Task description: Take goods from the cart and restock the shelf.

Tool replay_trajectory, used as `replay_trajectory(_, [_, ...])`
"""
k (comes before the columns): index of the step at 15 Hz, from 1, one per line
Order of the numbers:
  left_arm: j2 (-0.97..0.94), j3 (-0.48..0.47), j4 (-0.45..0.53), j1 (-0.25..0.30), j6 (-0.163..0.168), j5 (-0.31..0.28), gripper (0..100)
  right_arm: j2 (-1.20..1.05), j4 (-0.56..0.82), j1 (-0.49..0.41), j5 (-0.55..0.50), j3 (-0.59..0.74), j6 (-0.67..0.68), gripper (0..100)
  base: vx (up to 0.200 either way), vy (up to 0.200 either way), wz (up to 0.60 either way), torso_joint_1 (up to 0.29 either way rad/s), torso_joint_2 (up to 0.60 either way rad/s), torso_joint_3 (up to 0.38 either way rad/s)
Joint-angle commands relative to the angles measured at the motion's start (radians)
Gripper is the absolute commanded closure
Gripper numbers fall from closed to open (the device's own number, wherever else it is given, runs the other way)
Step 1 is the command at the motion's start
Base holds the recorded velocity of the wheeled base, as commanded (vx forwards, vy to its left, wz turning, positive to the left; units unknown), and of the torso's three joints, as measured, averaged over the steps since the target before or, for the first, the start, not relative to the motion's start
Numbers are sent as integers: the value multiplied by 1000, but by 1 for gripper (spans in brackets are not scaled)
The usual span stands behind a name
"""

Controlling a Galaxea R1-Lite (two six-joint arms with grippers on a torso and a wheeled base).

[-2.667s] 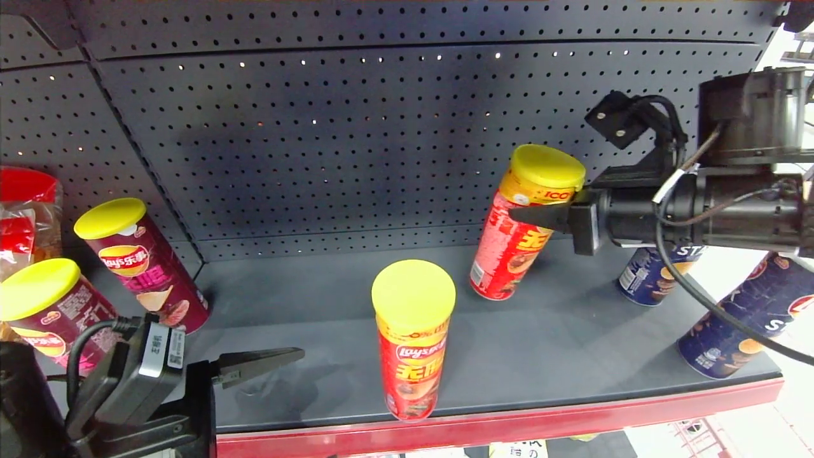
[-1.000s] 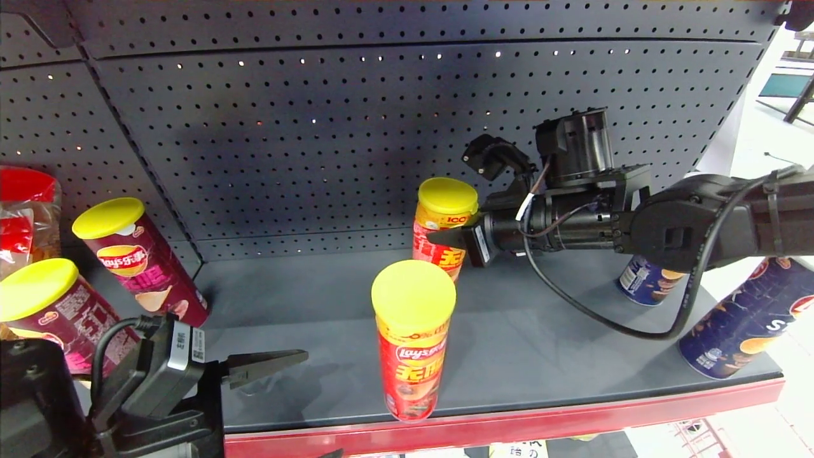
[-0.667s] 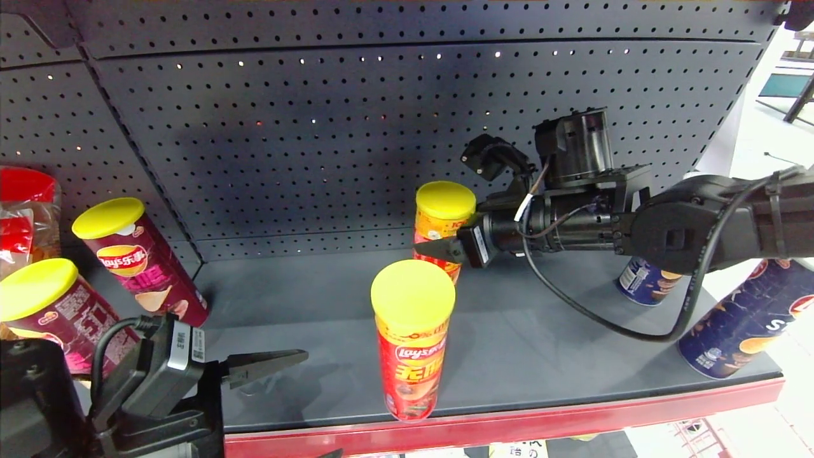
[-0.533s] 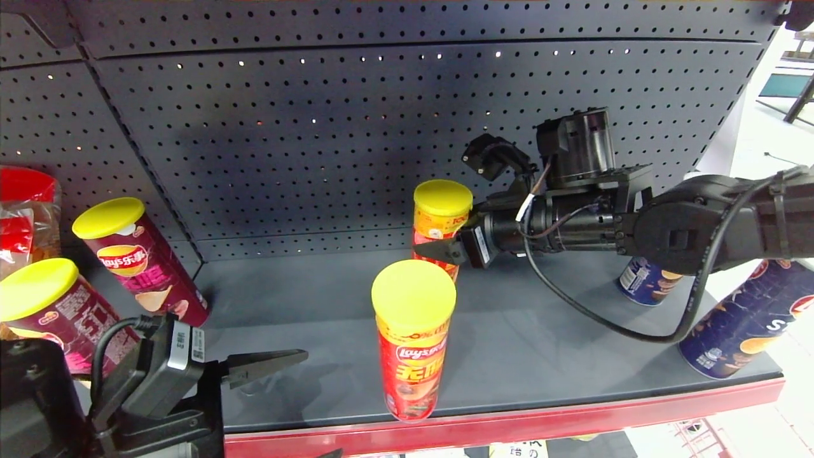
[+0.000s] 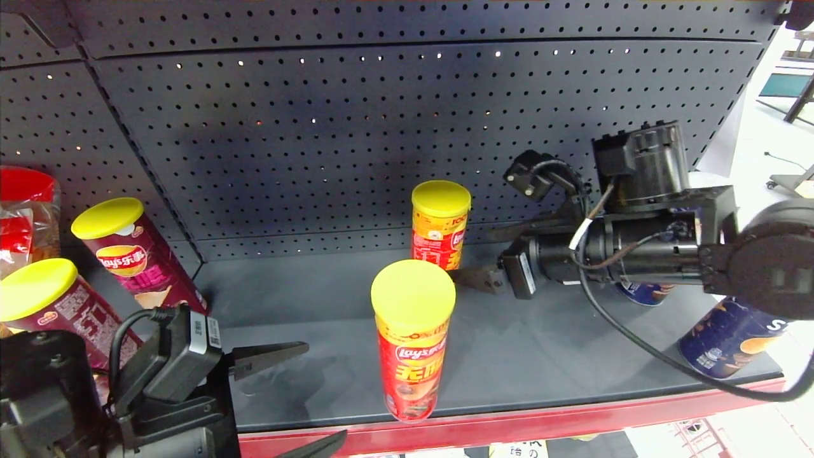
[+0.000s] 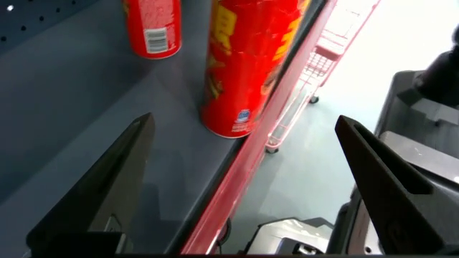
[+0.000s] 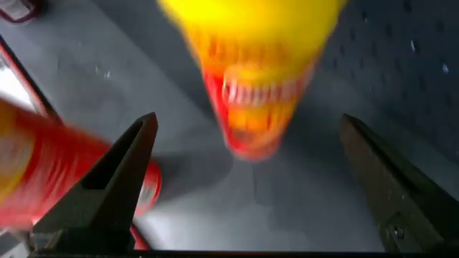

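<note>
**Can stands clear of the open right gripper**

The red cylindrical chip can with a yellow plastic lid [image 5: 440,226] stands upright at the back of the dark grey metal shelf [image 5: 540,343]. It is just ahead of the right gripper [image 5: 475,256], whose fingers are spread wide and hold nothing. The left gripper [image 5: 321,391] gapes too.

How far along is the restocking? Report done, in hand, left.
Done: the back red cylindrical chip can with yellow lid and the front red can stand upright on the dark grey metal shelf. In hand: nothing; the right pincer is open beside the back can, the left pincer open and empty near the shelf front. Left: cannot tell how many goods remain in the red wire cart.
</note>
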Motion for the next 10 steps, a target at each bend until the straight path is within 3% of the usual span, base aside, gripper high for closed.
replay_trajectory(1, [35, -5, 0, 0, 0, 7, 0, -114, -4, -11, -24, 86, 16, 0, 0, 0, 0, 0, 0, 0])
replay_trajectory(7, [160, -114, 0, 59, 9, 98, 0, -423, -163, -48, -100, 393, 42, 0, 0, 0, 0, 0, 0, 0])
replay_trajectory(10, [209, -122, 0, 65, 44, 110, 0, -728, -162, -48, -100, 566, 40, 0, 0, 0, 0, 0, 0, 0])
